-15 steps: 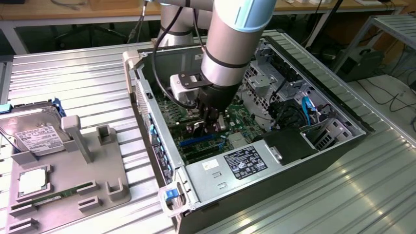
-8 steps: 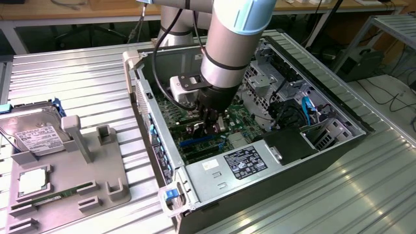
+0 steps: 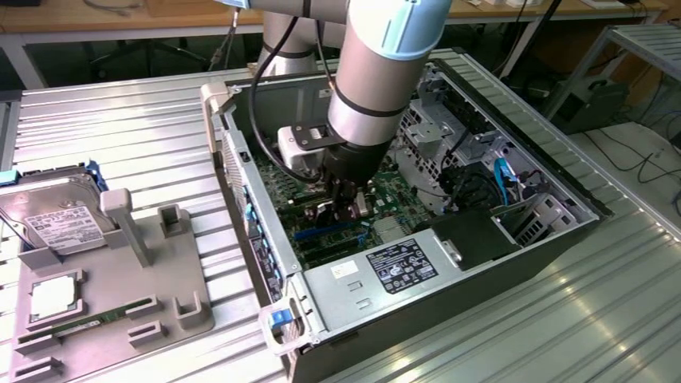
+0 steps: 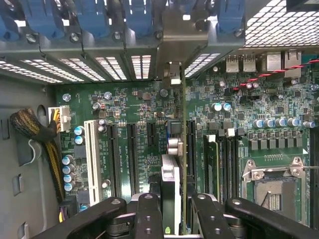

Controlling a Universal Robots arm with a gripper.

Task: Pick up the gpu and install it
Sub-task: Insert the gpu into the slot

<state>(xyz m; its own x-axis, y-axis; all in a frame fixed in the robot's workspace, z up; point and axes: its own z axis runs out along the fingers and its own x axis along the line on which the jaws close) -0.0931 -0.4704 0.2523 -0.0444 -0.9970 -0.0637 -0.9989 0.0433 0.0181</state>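
A ribbed metal surface (image 3: 127, 136) is carrying everything, with wooden desks (image 3: 107, 12) running along behind its far edge and loose cables (image 3: 639, 155) trailing on the floor beyond the edge at the exterior view's right. An open computer case (image 3: 426, 319) is lying on its side across the middle of the surface. A grey holder (image 3: 139, 295) is sitting by the near corner at the exterior view's left, carrying a hard drive (image 3: 53, 223), a square chip (image 3: 51, 297) and a green memory stick (image 3: 80, 325). The arm (image 3: 378, 72) is reaching down into the case, and the claw (image 3: 343, 209) is hanging just over the motherboard (image 4: 124, 104). In the wrist view the claw (image 4: 177, 219) is pinching the graphics card (image 4: 170, 172) from both sides. The card is standing edge-on among the long black slots, its metal end pointing at the vented rear wall (image 4: 139, 64). Whether its lower edge is touching a slot cannot be told. Crowding the card are a white slot (image 4: 91, 154), a braided cable bundle (image 4: 30, 127), blue latches (image 4: 89, 15) and the processor socket (image 4: 271, 191). The power supply (image 3: 372, 279) is filling the near end of the case.
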